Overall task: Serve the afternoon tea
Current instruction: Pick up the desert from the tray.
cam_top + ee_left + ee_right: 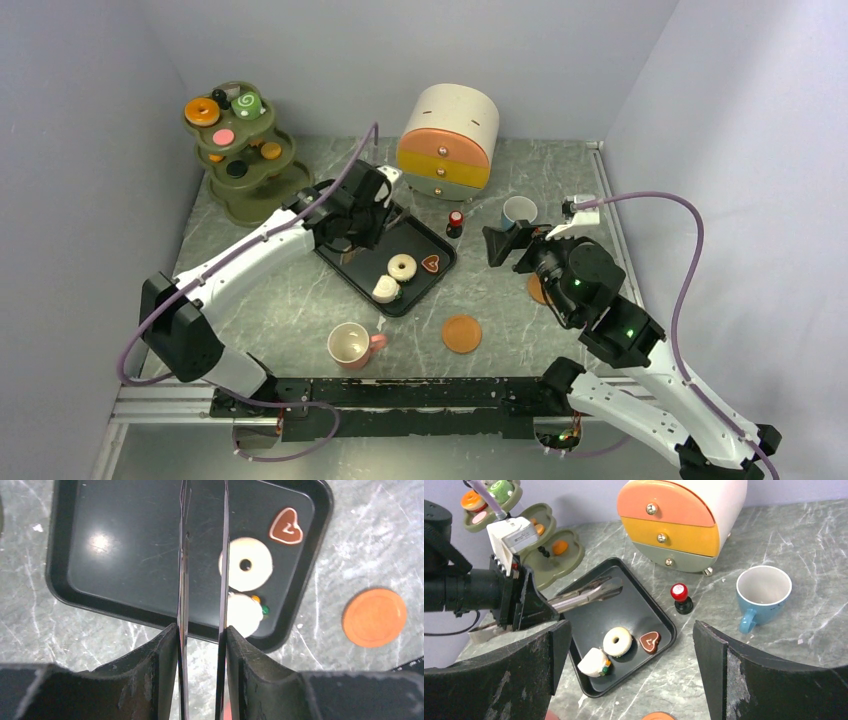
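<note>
While hanging over the far end of the black tray point(125, 540), clamped thin metal tongs point(584, 592) in the half-closed left tool point(200, 645), blades empty, with the white doughnut point(246, 564) off to their side by the tray's near-right edge, nearer to the wide-open, empty right tool point(510, 247).

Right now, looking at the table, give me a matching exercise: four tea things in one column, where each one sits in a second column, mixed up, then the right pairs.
Things
1. white doughnut
2. green swirl roll
3. blue cup
4. pink cup

Places
A. top tier of the olive stand
B. near the front edge of the table
C. on the black tray
D. on the table, beside the drawer box

Pairs: 1-C, 2-A, 3-D, 4-B
</note>
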You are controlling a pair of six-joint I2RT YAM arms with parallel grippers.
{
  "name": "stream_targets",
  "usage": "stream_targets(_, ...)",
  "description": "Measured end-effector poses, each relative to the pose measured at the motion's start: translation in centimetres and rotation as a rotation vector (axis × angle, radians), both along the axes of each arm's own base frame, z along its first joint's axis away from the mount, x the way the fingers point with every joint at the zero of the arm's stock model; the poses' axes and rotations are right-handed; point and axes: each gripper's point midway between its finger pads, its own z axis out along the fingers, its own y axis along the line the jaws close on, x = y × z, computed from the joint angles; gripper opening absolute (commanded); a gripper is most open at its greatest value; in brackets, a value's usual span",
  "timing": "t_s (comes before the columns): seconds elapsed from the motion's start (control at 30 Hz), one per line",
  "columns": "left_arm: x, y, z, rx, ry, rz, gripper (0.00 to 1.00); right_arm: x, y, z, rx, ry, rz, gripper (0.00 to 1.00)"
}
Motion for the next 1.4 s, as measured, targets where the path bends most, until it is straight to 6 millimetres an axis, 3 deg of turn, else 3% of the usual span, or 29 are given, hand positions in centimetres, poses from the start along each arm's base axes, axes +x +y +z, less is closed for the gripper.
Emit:
stream_targets(0.33, -3.9, -2.3, -0.2, 0.022, 0.043, -0.096, 0.46, 0.1, -0.2, 0.1, -0.003, -0.002, -0.012, 0.95)
stream_targets(0.67, -6.3, -3.4, -1.1, 0.06, 0.081, -0.158, 0.5, 0.1, -0.3, 0.0, -0.011, -0.004, -0.014, 0.95)
stream_targets(1.4, -7.2, -2.7, -2.9, 0.163, 0.102, -0.16, 0.54, 0.4, -0.1, -0.3, -0.031, 0.005, -0.018, 0.95)
